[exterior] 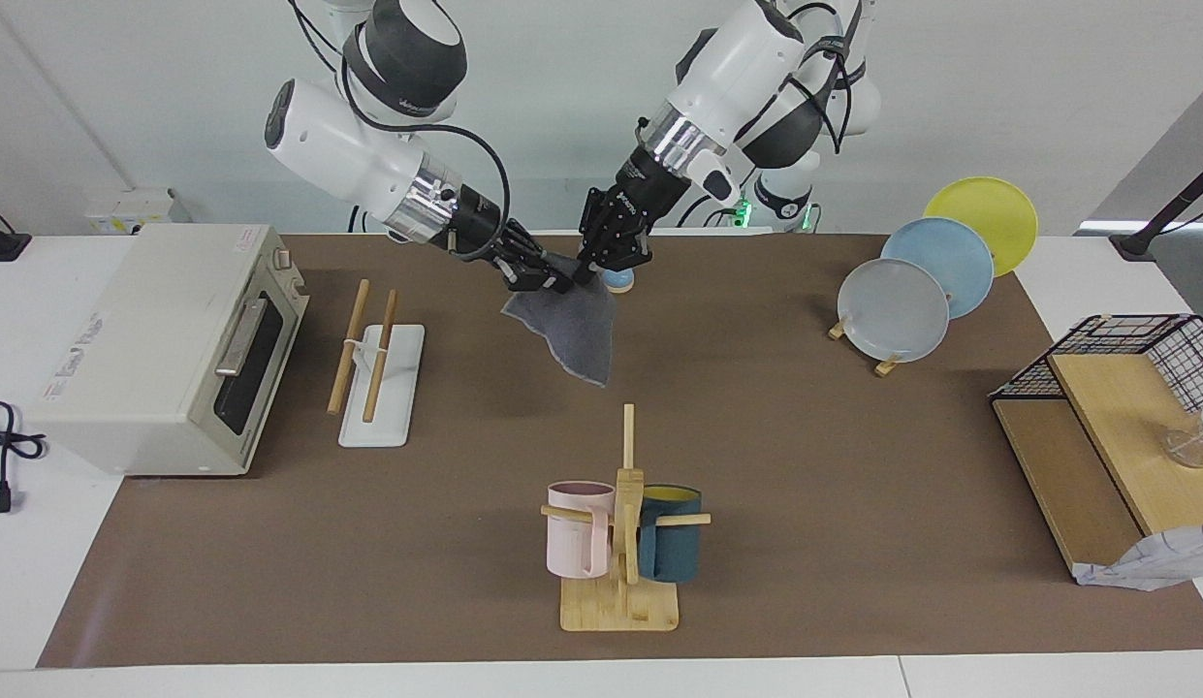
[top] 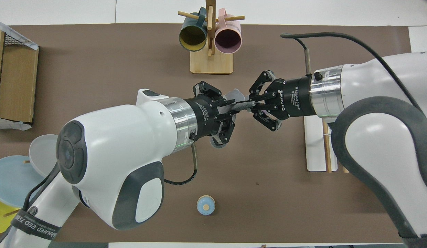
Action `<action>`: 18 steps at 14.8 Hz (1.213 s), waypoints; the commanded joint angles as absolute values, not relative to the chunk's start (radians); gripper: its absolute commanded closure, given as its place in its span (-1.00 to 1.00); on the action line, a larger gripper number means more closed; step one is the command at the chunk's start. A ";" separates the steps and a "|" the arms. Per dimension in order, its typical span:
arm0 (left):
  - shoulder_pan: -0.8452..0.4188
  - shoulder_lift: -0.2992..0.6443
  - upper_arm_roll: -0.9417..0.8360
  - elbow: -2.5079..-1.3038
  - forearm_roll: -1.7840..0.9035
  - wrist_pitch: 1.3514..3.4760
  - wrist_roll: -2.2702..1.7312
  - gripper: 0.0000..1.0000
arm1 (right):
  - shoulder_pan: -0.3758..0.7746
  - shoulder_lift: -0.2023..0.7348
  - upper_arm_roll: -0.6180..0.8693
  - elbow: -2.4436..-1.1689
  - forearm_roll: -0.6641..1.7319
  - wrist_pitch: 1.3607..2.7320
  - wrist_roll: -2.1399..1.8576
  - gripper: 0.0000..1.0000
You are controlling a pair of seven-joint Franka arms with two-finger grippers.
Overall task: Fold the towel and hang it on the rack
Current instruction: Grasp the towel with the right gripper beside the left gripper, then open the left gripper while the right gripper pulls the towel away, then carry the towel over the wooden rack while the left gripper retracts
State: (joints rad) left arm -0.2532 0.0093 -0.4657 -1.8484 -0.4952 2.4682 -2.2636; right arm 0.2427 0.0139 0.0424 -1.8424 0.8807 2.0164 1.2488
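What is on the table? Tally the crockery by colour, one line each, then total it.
Pink mug: 1
Teal mug: 1
Grey plate: 1
Blue plate: 1
Yellow plate: 1
Total: 5

Brown-matted table [exterior: 805,436] with rack [exterior: 380,373], oven [exterior: 165,349]

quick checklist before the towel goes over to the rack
1. Right tool shut on towel: ok.
2. Left tool gripping the towel's top edge: cannot tell.
3. Towel lifted off the table, hanging free: ok.
4. Towel folded: cannot tell; it hangs as one grey sheet.
5. Rack rods bare, nothing draped on them: ok.
6. Path toward the rack, at the right arm's end beside the oven: ok.
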 commanded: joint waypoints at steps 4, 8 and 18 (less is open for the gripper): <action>-0.198 -0.040 -0.449 -1.925 -0.497 2.468 -2.103 -1.00 | 0.256 0.003 0.041 -1.856 0.688 1.918 1.038 1.00; -0.069 -0.046 -0.449 -1.928 -0.497 2.350 -1.843 -1.00 | 0.252 -0.023 0.041 -1.894 0.370 1.810 0.648 1.00; 0.187 -0.046 -0.442 -1.902 -0.479 2.129 -0.959 -1.00 | 0.045 -0.098 0.035 -2.068 0.057 1.821 0.152 1.00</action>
